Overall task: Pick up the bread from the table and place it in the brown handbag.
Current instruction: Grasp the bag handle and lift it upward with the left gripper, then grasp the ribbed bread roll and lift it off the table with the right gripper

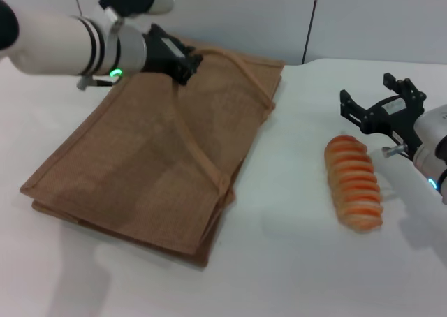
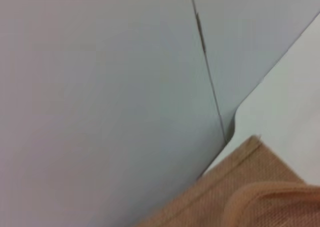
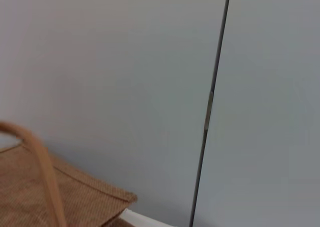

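The bread [image 1: 354,183], an orange-tan ridged loaf, lies on the white table [image 1: 293,261] at the right. My right gripper [image 1: 380,102] is open and empty, just beyond the loaf's far end. The brown handbag [image 1: 140,163] lies flat on the left half of the table. My left gripper [image 1: 187,62] is at the bag's far edge, shut on one strap handle [image 1: 241,69] that arches away from its fingertips. The bag's corner shows in the left wrist view [image 2: 240,187]. The right wrist view shows the bag [image 3: 85,202] and a raised strap [image 3: 47,182].
A grey wall with a vertical seam [image 1: 311,24] stands behind the table's far edge. The held strap's other leg runs across the bag's top face. White tabletop lies between the bag and the loaf and along the front.
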{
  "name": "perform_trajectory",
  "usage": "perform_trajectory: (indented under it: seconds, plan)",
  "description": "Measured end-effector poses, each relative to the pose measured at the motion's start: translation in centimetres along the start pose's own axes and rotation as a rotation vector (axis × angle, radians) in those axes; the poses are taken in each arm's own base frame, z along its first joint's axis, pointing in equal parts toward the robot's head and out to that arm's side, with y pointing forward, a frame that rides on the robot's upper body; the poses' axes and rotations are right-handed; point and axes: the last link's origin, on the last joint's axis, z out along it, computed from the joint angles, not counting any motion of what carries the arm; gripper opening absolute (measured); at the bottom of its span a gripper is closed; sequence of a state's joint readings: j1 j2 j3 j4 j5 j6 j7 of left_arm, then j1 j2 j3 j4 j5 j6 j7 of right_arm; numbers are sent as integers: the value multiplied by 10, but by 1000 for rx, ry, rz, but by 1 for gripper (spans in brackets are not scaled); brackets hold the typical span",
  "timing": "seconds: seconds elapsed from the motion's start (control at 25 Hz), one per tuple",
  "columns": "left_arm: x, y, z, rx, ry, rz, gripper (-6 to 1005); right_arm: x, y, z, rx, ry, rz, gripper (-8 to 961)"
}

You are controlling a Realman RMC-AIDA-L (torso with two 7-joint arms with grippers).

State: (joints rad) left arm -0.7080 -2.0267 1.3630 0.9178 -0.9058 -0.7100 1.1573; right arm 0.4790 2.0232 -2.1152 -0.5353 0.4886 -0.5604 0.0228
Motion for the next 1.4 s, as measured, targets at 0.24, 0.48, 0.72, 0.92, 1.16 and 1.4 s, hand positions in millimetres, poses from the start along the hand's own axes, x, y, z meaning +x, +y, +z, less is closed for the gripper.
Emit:
perform_trajectory:
  seconds: [0.24, 0.48, 0.72, 0.92, 1.16, 1.4]
  plan:
    - [28, -5, -27, -2, -18, 27, 121, -5, 8, -2, -18, -23, 15, 880]
    - [49, -12, -52, -1, -15, 56, 121, -7, 13, -3, -32, -3, 13, 880]
    - [60, -18, -67, 10, 1, 66, 122, -5, 17, -5, -44, 34, 8, 880]
    - [65, -27, -80, 43, -16, 82, 122, -11, 16, -14, -35, 73, -28, 879]
    - [75, -27, -91, 47, -31, 112, 122, -28, 20, -25, -27, 171, -61, 879]
    - [82, -28, -102, 79, -70, 144, 122, -51, 37, -29, -64, 277, -64, 880]
